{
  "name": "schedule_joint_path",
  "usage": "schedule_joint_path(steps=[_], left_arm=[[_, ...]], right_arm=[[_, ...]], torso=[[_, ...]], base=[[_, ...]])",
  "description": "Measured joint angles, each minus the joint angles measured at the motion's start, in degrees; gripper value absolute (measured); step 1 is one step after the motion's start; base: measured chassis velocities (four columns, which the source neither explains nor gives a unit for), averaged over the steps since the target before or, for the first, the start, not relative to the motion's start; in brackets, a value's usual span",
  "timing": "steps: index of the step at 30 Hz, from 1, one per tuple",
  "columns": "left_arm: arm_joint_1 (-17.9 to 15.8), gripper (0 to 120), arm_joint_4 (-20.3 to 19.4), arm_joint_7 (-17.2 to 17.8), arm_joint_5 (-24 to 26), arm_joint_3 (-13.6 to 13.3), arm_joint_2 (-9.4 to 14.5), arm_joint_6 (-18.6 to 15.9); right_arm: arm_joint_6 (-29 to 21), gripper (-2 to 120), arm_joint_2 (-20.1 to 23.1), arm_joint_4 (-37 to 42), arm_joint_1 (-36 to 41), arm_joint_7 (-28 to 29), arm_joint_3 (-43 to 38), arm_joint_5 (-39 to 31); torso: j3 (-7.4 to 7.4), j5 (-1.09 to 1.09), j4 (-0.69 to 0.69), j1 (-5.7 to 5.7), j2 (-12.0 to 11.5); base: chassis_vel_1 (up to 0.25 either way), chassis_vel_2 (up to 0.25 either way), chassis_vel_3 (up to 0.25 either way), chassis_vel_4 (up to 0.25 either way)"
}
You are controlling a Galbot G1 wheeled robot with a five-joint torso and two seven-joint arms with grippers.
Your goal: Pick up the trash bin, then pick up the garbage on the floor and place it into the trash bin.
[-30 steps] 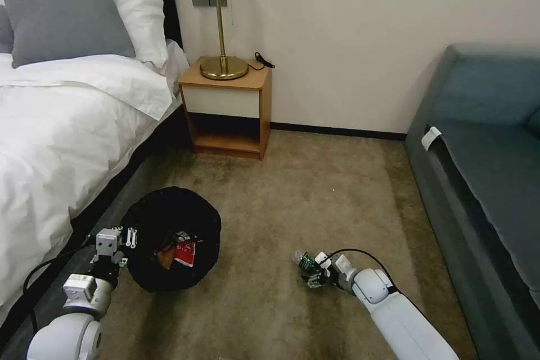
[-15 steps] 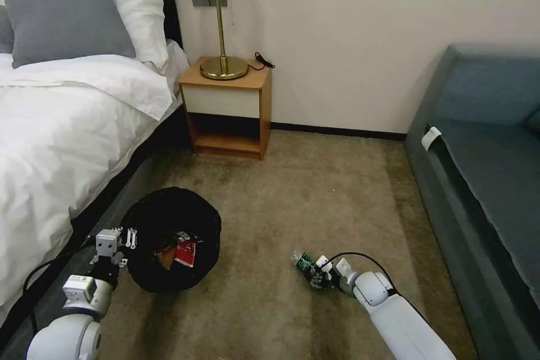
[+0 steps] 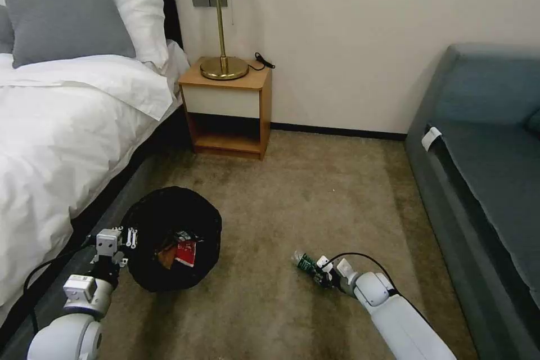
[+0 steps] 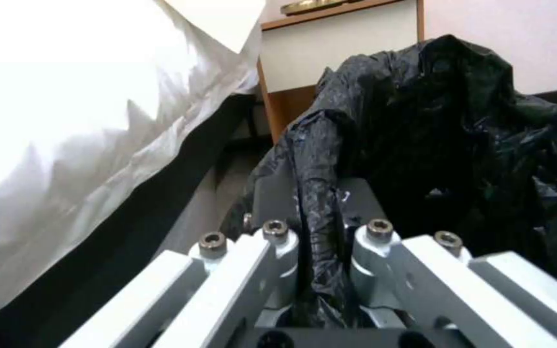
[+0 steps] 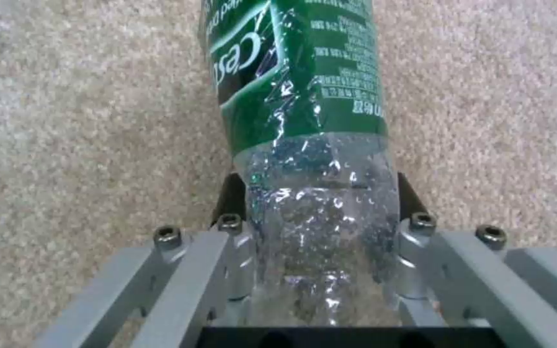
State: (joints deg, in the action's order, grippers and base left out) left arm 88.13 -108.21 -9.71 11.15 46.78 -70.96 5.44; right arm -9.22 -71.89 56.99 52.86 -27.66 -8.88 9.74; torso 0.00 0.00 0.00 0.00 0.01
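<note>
The trash bin (image 3: 171,236), lined with a crinkly black bag (image 4: 459,121), stands on the floor (image 3: 315,197) beside the bed. My left gripper (image 3: 120,243) is shut on its left rim, the bag pinched between the fingers (image 4: 278,232). Inside lie a red-and-white wrapper (image 3: 185,253) and tan crumpled paper (image 3: 165,259). The last garbage on the carpet is a clear bottle with a green label (image 3: 305,263), lying to the bin's right. My right gripper (image 3: 319,274) is low over the carpet, shut on the bottle's clear end (image 5: 320,203), a finger pressed to each side.
A bed with white covers (image 3: 62,124) runs along the left. A wooden nightstand (image 3: 228,109) with a brass lamp (image 3: 222,22) stands at the back wall. A blue-grey sofa (image 3: 484,169) lines the right. Open carpet lies between bin and sofa.
The right gripper's fingers have drawn in around the bottle. The left arm and the bin have stayed put.
</note>
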Motion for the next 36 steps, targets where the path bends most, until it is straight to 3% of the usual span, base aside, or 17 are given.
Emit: schedule_joint_path(steps=[20, 36], left_arm=[[0.51, 5, -0.65, -0.41, 0.13, 0.02, -0.04, 0.26], [1.01, 5, -1.28, -0.48, 0.15, 0.04, -0.19, 0.64]], right_arm=[[-0.76, 26, -0.06, 2.47, -0.51, -0.08, -1.86, -1.55], [-2.10, 26, -1.32, 15.08, -2.50, 5.07, -3.10, -13.86]], torso=[[0.01, 0.00, -0.02, 0.00, -0.01], [0.01, 0.00, -0.01, 0.00, -0.02]], base=[[0.000, 0.000, 0.000, 0.000], [0.000, 0.000, 0.000, 0.000]])
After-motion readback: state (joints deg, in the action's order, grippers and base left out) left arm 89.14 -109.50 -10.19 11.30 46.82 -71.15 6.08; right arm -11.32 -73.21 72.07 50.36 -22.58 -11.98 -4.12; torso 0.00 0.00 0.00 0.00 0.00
